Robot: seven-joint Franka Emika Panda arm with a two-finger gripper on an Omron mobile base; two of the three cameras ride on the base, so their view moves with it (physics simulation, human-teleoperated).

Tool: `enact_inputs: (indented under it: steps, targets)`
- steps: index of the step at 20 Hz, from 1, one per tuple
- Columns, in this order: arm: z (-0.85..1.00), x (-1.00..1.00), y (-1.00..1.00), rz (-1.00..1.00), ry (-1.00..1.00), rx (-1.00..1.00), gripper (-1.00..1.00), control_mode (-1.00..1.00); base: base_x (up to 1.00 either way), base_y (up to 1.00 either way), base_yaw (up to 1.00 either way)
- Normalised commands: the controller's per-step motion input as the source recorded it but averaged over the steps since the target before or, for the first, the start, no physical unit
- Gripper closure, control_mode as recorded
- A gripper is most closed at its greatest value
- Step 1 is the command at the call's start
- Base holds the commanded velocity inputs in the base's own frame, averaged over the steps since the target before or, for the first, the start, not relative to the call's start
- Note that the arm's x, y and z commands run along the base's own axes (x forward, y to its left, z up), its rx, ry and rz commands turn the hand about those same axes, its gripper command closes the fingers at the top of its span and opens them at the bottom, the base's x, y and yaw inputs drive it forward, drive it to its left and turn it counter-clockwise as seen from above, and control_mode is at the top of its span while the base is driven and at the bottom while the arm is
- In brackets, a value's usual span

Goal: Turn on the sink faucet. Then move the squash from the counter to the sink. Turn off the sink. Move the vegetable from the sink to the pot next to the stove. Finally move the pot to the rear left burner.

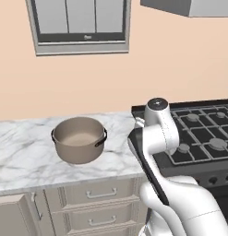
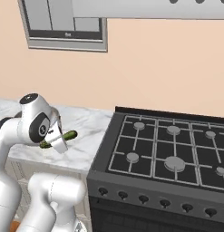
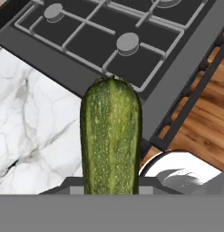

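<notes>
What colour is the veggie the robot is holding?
The squash is dark green with tiny yellow-green speckles and streaks. The hand view shows it best.

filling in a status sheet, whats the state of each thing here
squash: held in the gripper, in the air over the counter edge by the stove
gripper: shut on the squash
pot: upright on the counter, empty, no lid
stove: burners unlit, nothing on them
</notes>
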Motion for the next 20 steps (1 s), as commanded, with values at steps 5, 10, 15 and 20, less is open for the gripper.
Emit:
enact_inputs:
  steps: [5,10,15,20]
  targets:
    - [0.0,0.0,0.0,0.0,0.0,0.0,1.0,1.0,0.43,-0.03,-0.17]
    - [0.0,0.0,0.0,0.0,0.0,0.0,1.0,1.0,0.6,-0.02,0.01]
    - [0.0,0.0,0.0,0.0,0.0,0.0,1.0,1.0,0.36,-0.07,0.02]
    - [0.0,0.0,0.0,0.0,0.0,0.0,1.0,1.0,0.0,0.0,0.0]
